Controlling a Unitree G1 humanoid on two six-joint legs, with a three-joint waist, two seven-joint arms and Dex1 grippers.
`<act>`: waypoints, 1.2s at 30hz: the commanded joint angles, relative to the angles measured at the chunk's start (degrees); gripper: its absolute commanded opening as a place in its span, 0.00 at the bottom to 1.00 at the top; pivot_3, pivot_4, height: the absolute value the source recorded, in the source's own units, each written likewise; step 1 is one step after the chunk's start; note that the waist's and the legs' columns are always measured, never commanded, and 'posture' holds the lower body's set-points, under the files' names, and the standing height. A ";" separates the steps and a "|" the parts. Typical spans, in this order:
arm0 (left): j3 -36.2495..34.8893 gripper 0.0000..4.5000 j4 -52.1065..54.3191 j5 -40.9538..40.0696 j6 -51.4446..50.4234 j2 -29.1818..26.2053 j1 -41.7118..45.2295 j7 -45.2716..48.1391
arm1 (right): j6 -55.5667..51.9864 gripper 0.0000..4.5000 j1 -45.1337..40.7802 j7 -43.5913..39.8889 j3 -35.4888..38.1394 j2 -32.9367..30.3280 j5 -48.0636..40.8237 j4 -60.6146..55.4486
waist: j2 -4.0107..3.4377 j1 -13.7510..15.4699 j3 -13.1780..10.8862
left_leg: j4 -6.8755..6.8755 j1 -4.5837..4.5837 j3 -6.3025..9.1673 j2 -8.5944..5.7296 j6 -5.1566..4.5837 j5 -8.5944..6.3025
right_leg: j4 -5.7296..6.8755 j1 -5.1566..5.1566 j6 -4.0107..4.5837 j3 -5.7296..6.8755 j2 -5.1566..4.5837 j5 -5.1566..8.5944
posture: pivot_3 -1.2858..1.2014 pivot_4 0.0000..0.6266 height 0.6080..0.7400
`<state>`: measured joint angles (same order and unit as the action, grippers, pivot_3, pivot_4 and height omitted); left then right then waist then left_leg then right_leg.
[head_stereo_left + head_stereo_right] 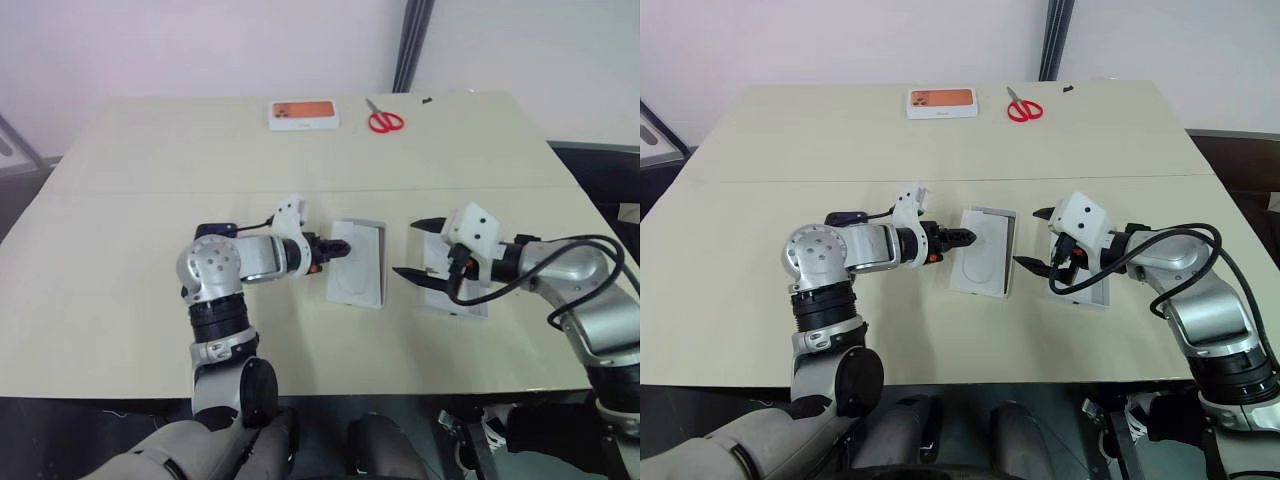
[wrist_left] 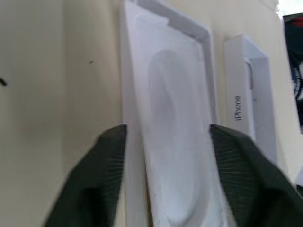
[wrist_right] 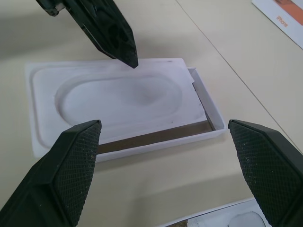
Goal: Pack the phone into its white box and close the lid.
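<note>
Left eye view, left gripper (image 1: 343, 250) fingers parted over white box (image 1: 372, 262), right gripper (image 1: 418, 249) fingers spread wide, level

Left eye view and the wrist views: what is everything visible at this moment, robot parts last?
table: 1, beige, under everything.
small box: 1, white with orange picture, far edge.
scissors: 1, red handles, right of the small box.
white box: 1, white, brownish inside, table centre.
insert: 1, white with oval recess, lying on the white box, shifted.
lid: 1, white, right of the white box, below the right gripper.
left gripper: black fingers, open, at the insert's left edge.
right gripper: black fingers, open wide.
</note>
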<state>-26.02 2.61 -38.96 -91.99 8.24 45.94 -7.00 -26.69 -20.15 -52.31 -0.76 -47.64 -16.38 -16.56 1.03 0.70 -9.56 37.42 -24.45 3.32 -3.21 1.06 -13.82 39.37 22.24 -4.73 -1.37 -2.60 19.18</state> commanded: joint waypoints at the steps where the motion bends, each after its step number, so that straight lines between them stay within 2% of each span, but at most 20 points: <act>1: -1.63 0.62 4.55 -1.72 1.00 -1.87 0.88 3.33 | -0.69 1.00 -1.74 0.59 -0.74 1.10 -0.24 -2.76 | 0.00 -0.10 0.00 | 0.00 0.00 0.00 0.00 0.00 0.00 | 0.00 0.00 0.00 0.00 0.00 0.00 | 0.52 0.24 1.00; 2: -1.59 0.62 5.49 -1.70 1.43 -3.16 0.44 4.17 | -0.93 1.00 -2.32 1.01 -1.67 1.70 0.29 -2.67 | 0.00 -0.21 0.00 | 0.00 0.00 0.00 0.00 0.01 0.01 | 0.00 0.00 0.00 0.00 0.01 0.00 | 0.52 0.24 1.00; 5: 0.32 0.63 8.19 -0.66 4.38 -8.58 -2.10 7.10 | -3.19 0.81 -4.54 2.93 -4.29 4.25 1.36 -2.15 | -0.03 -0.66 0.02 | -0.08 0.02 0.00 0.01 0.06 0.04 | 0.02 0.05 0.00 -0.02 0.03 0.00 | 0.52 0.24 1.00; 9: 5.79 0.63 11.95 1.05 11.50 -17.83 -7.41 12.85 | -7.63 0.35 -8.10 6.02 -8.24 8.27 3.16 -1.58 | -0.04 -1.29 0.02 | -0.12 0.02 0.02 0.02 0.09 0.05 | 0.05 0.09 0.00 -0.02 0.02 0.00 | 0.52 0.24 1.00; 12: 12.38 0.63 16.22 4.31 22.43 -26.78 -13.99 20.97 | -12.77 0.01 -11.53 10.97 -11.39 13.22 5.70 1.42 | -0.04 -1.38 0.03 | -0.12 0.02 0.04 0.01 0.10 0.06 | 0.03 0.09 0.01 -0.01 0.01 0.00 | 0.52 0.24 1.00; 15: 17.96 0.63 19.62 9.38 36.83 -34.07 -21.64 29.42 | -16.14 0.00 -14.28 16.34 -14.33 17.84 9.71 6.44 | -0.09 -1.42 0.05 | -0.21 0.03 0.01 0.01 0.13 0.07 | 0.01 0.14 0.03 -0.05 -0.01 0.00 | 0.52 0.24 1.00; 18: 20.22 0.63 21.54 11.67 47.25 -38.42 -27.97 36.51 | -16.19 0.00 -16.31 20.35 -16.07 21.14 13.23 12.78 | -0.09 -1.12 0.05 | -0.25 0.00 0.04 0.00 0.14 0.08 | -0.06 0.14 0.05 -0.01 -0.06 0.00 | 0.52 0.24 1.00; 24: 23.34 0.63 24.91 13.34 56.64 -44.89 -37.78 46.39 | -13.40 0.00 -18.58 23.52 -17.32 23.84 17.64 21.97 | -0.13 -1.42 0.06 | -0.31 0.00 0.01 -0.01 0.12 0.07 | -0.11 0.14 0.06 -0.03 -0.08 0.00 | 0.52 0.24 1.00; 32: 23.80 0.63 27.06 12.41 57.62 -44.11 -41.42 47.54 | -8.03 0.00 -19.30 26.47 -16.70 26.45 20.84 26.73 | -0.15 -1.44 0.07 | -0.30 0.03 0.03 -0.01 -0.17 -0.10 | -0.09 0.11 0.06 -0.02 -0.07 -0.01 | 0.52 0.24 1.00; 36: 23.62 0.63 27.56 12.14 57.13 -43.48 -41.64 47.26 | -5.04 0.00 -17.82 23.21 -16.35 24.85 20.21 22.23 | -0.15 -1.48 0.07 | -0.30 0.04 0.02 -0.01 -0.18 -0.10 | -0.05 0.13 0.06 -0.02 -0.05 -0.01 | 0.52 0.24 1.00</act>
<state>-1.62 27.88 -25.86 -35.50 -35.25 4.66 40.44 -34.00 -38.25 -27.39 -18.15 -21.71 4.13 9.76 0.88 -0.78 -9.50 37.12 -24.42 3.34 -3.22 0.87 -13.92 39.32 22.38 -4.67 -1.39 -2.65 19.17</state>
